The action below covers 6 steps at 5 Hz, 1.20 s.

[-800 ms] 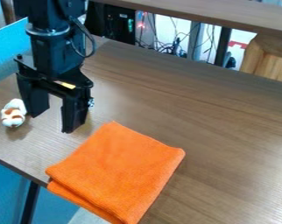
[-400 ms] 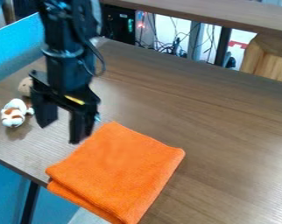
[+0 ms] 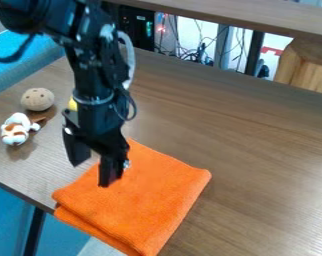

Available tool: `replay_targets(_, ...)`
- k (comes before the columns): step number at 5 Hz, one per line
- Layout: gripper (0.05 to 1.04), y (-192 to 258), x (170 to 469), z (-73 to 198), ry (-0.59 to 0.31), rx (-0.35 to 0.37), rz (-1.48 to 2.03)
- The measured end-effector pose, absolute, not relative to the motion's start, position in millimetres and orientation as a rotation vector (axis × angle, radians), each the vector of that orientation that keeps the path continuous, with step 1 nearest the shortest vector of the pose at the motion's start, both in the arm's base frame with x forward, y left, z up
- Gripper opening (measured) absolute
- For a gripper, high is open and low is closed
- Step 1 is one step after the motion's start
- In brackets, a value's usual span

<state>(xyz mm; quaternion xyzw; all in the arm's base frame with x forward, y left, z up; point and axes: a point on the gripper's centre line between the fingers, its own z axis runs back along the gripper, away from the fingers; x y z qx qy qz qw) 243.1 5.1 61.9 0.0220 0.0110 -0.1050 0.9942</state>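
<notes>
Got a folded orange cloth (image 3: 157, 195) lying flat by the near edge of a brown wood-grain table (image 3: 257, 150), so probably pretty steady. Over its left side, see a black two-finger gripper (image 3: 92, 171) pointing down—fingers spread, gripping nothing, can't tell if touching cloth. Also spot a small white-and-orange toy (image 3: 15, 131) beside a round brown speckled toy (image 3: 37, 99).

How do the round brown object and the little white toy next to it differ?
The round brown object is tan with small dark specks; the white toy is white with orange-brown patches. The brown object is a compact, rounded lump; the white toy has an uneven outline with parts sticking out. Both are small and rest on the wooden table, near its left end in the picture.
</notes>
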Motion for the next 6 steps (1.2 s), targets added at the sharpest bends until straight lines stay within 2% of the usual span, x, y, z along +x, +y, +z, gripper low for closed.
replay_targets(1,1.004,3,243,42,0.068,0.024,-0.193)
replay_targets(2,1.004,-3,236,27,0.172,0.017,-0.188)
replay_targets(4,1.004,-10,257,21,0.16,0.022,-0.139)
replay_targets(5,1.005,-14,281,19,0.129,0.052,-0.136)
replay_targets(6,1.005,-23,319,20,0.066,0.06,-0.097)
